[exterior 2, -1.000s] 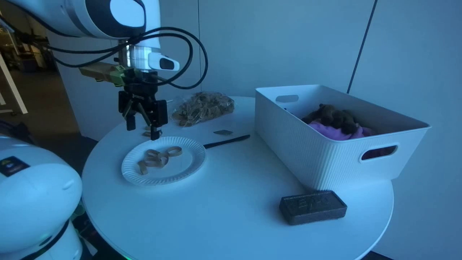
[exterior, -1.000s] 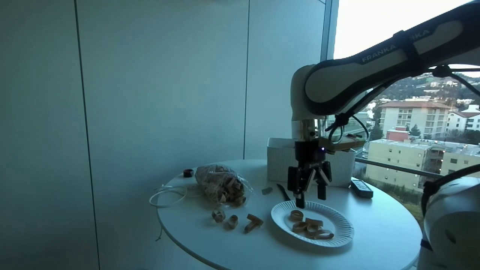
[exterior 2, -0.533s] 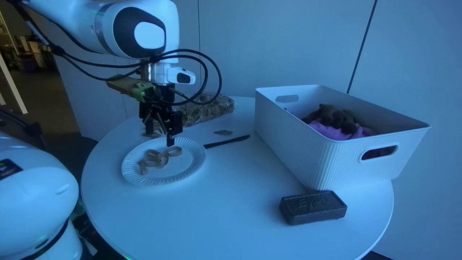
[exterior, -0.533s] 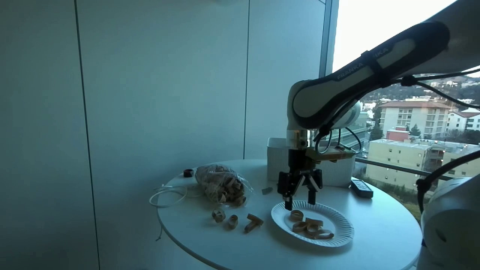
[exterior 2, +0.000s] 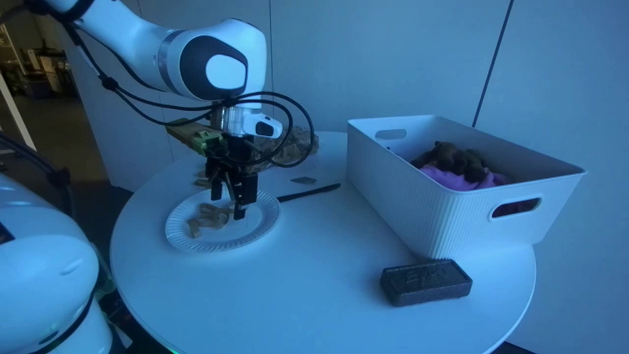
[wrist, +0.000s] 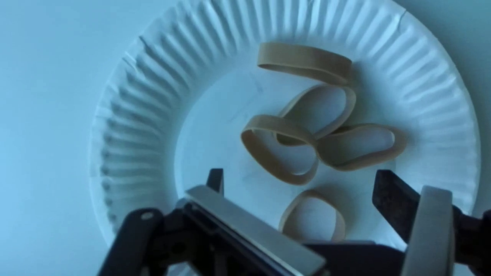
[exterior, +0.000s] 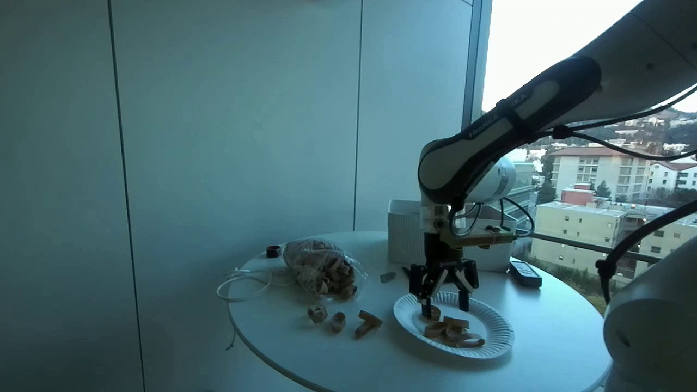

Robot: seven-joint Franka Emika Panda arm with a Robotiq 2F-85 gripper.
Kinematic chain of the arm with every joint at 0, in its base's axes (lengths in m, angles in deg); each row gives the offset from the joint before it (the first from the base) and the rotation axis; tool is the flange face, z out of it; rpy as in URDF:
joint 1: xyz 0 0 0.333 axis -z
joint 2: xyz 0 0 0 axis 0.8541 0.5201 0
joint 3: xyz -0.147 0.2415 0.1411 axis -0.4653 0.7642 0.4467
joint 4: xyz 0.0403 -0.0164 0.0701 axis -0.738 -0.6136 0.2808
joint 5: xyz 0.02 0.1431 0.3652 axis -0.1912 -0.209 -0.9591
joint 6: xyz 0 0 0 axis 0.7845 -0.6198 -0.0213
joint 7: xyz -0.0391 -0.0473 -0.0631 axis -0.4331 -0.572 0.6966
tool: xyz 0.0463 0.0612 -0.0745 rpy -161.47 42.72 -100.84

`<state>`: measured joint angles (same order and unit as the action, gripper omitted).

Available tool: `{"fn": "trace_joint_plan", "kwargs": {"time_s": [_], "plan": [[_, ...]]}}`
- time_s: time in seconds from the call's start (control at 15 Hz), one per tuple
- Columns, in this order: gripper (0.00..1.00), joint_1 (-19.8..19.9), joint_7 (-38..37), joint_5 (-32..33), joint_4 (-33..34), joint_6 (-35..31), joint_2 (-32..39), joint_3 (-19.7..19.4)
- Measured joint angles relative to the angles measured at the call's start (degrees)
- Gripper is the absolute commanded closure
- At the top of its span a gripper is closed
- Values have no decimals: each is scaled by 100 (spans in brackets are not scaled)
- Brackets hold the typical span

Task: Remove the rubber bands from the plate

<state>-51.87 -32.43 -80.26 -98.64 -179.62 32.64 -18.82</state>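
Five tan rubber bands [wrist: 307,57] lie on the fluted white paper plate [wrist: 130,126]. Four make a loose chain in which each seems to touch a neighbour; the fifth sits just beside them. The tool [exterior: 445,311] points down over the plate with its jaws wide apart. In the wrist view that fifth band shows between the tool's fingers [wrist: 395,203], partly covered; whether a fingertip touches band or plate, I cannot tell.

On the round white table [exterior 2: 314,305], a clear plastic bag [exterior: 305,261] lies near the plate, packed with similar brown loops [exterior: 336,272]. A few loose bands [exterior: 370,318] rest on the table between the bag and the plate. In both exterior views a ribbed white bin [exterior 2: 417,211] stands upright; where its inside can be seen, it holds a purple cloth [exterior 2: 449,180] with dark brown lumps [exterior 2: 446,156] on top, too dim to identify. A black Expo eraser [exterior 2: 426,282] lies just beside the bin. A black knife [exterior 2: 308,192] lies between bin and plate, one end near the plate's rim.
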Motion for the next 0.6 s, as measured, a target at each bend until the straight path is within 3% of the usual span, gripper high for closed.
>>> {"fn": "trace_joint_plan", "kwargs": {"time_s": [0.4,0.53,0.6], "plan": [[0,46,-224,0,-3,57,165,-5],[27,74,-344,0,-3,182,238,-8],[34,86,-392,0,-3,248,269,-9]]}}
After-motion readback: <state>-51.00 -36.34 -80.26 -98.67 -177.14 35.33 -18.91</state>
